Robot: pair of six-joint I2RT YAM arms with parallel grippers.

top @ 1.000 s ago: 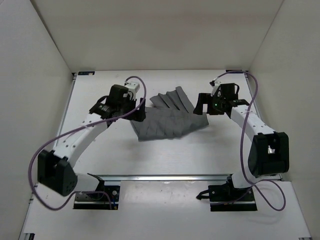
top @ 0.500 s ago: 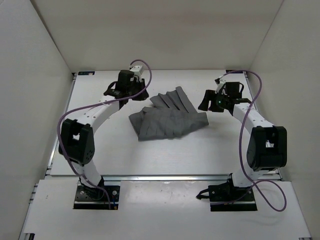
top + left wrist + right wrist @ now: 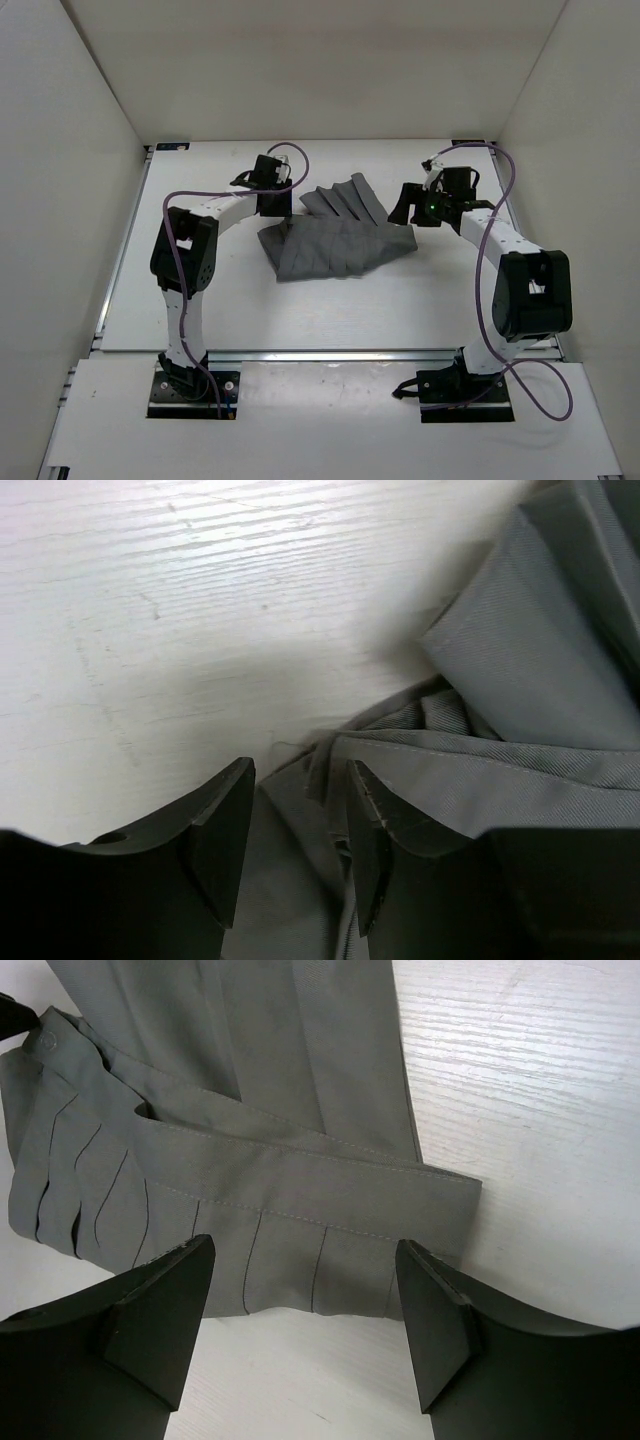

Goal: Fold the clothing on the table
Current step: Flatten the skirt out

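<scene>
Clothing (image 3: 340, 245): near edge under L claw (image 3: 297, 785), released; end under R claw (image 3: 305, 1255), released.

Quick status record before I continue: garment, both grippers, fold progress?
garment: mid-grey pleated fabric skirt, rumpled and partly doubled over on the matte white table
left gripper: jaws apart, low at the skirt's left edge, fabric showing in the gap
right gripper: jaws wide, over the waistband's end, gripping nothing
fold: not tidy yet
</scene>
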